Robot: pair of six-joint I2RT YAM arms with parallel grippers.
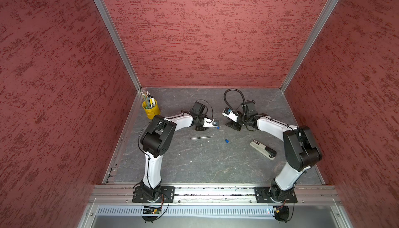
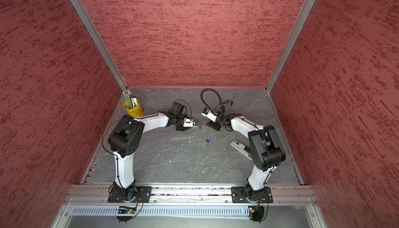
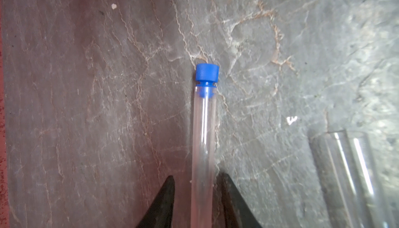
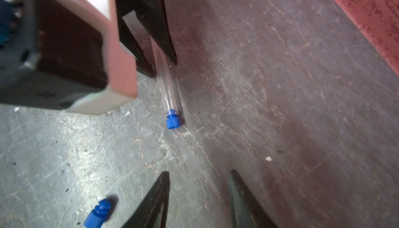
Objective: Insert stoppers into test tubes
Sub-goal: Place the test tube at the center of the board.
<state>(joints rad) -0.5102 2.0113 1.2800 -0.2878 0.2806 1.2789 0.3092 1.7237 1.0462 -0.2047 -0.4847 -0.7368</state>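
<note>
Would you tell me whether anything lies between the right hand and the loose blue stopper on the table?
Nothing visible does: the loose stopper lies on the table just beside the open right hand.

Three tubes [image 3: 204,140] [image 1: 200,138], two stoppers [image 4: 172,122] [image 4: 98,212], one stapler [image 1: 263,149], one cup [image 1: 151,110].

— How's your light?
— Even, from above. In both top views soft shadows lie on your table [image 1: 194,164], and the walls [image 1: 54,65] bow at the edges.
— Wrist views?
— Dimmer, red-tinted. Your spare tubes glare, blurred; the loose stopper [image 4: 99,212] doesn't.
</note>
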